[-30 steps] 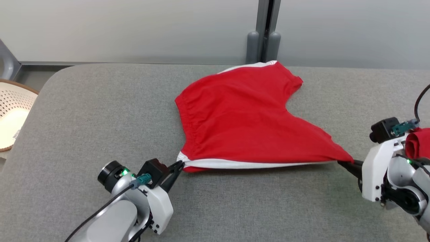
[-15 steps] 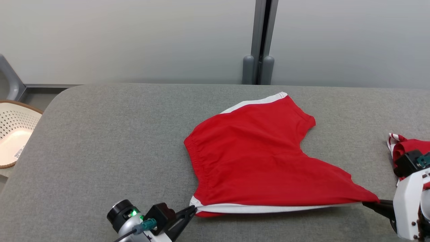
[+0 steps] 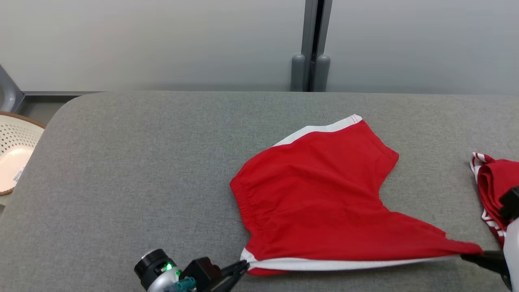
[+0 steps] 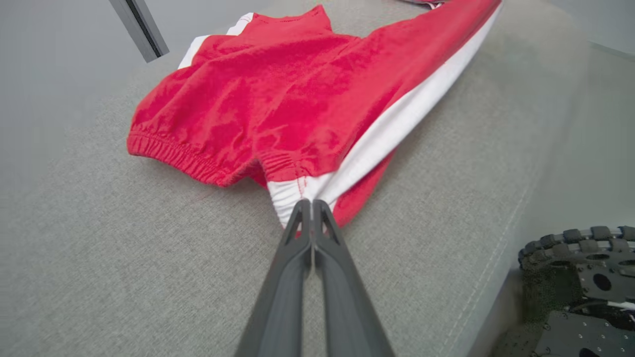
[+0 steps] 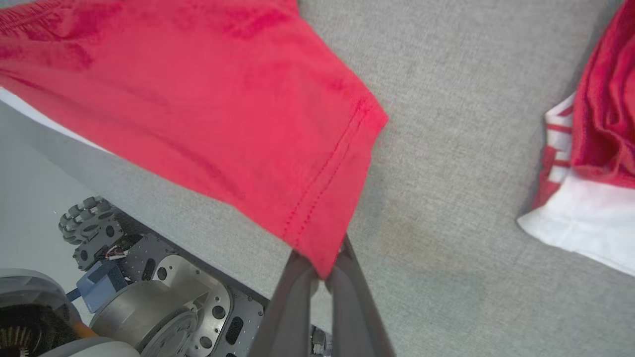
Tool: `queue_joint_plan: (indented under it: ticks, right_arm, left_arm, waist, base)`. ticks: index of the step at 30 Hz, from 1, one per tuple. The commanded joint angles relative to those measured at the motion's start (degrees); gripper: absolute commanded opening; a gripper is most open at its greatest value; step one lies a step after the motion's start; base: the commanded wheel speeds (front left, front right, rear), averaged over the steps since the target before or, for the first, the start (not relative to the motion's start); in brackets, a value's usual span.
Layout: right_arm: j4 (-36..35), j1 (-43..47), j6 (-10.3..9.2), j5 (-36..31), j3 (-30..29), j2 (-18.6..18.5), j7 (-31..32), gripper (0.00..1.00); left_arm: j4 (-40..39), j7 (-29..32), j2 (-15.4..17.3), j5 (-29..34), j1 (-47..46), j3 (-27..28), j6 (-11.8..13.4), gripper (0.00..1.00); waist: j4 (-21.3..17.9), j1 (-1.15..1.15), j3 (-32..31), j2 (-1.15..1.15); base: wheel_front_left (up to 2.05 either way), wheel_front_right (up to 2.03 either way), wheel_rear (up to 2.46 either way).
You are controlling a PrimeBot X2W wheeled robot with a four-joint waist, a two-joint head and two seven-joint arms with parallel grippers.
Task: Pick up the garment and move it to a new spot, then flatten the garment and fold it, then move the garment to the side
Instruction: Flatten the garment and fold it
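The garment (image 3: 320,202) is a pair of red shorts with a white side stripe, spread on the grey padded table (image 3: 142,162). My left gripper (image 3: 244,265) is shut on the waistband corner at the near left; the left wrist view has its tips (image 4: 311,206) pinching the white stripe end of the garment (image 4: 278,99). My right gripper (image 3: 466,256) is shut on the leg hem corner at the near right, with the hem of the garment (image 5: 198,99) clamped between its tips (image 5: 322,270). The near edge is stretched taut between both grippers.
A second red and white cloth (image 3: 492,182) lies bunched at the table's right side, close to my right arm (image 5: 595,148). A white perforated basket (image 3: 16,150) stands off the table's left end. The robot's wheeled base (image 4: 580,277) sits below the near edge.
Both grippers have dragged the garment away from the table's far edge toward the near side and slightly right. The head camera has also shifted, so both arms sit lower in its picture.
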Motion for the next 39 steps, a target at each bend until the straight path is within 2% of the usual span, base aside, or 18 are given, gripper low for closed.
queue_joint_plan:
  ticks: [1, 7, 14, 26, 33, 39]
  right_arm:
    - [-0.05, -1.14, -0.15, -0.76, -1.38, 0.22, -0.32, 0.00]
    - [0.69, -5.39, -0.15, -2.38, -6.01, 2.24, 2.62, 0.00]
    - [4.59, -14.08, -0.14, -4.82, -12.79, 7.33, 9.99, 0.00]
    - [14.74, -29.00, -0.14, -16.36, -22.13, 16.03, 22.31, 0.00]
    - [19.25, -33.88, -0.14, -24.30, -27.35, 20.53, 26.26, 0.00]
    - [20.20, -34.47, -0.14, -28.09, -30.55, 22.62, 27.63, 0.00]
  left_arm:
    - [-0.42, 0.04, 0.72, -0.07, -1.29, 1.15, 0.87, 0.00]
    - [-1.55, -0.22, -0.58, -1.40, -4.62, 3.79, 1.45, 0.00]
    - [1.08, -1.96, -3.55, -0.70, -11.24, 5.85, 1.21, 0.00]
    - [12.08, -6.92, -12.40, 1.30, -22.99, 6.03, -1.48, 0.00]
    - [20.11, -9.96, -17.64, 2.05, -28.63, 4.96, -3.21, 0.00]
    - [24.68, -11.64, -19.86, 1.87, -31.03, 4.98, -4.04, 0.00]
  waist:
    - [0.56, 0.00, 0.85, 0.00]
    - [2.44, 0.00, 3.46, 0.00]
    - [6.08, 0.00, 8.79, 0.00]
    - [12.39, 0.00, 18.65, 0.00]
    - [15.08, 0.00, 22.79, 0.00]
    - [15.69, 0.00, 24.05, 0.00]
  base:
    - [0.00, 0.00, 0.00]
    - [0.00, 0.00, 0.00]
    - [0.00, 0.00, 0.00]
    - [0.00, 0.00, 0.00]
    - [0.00, 0.00, 0.00]
    - [0.00, 0.00, 0.00]
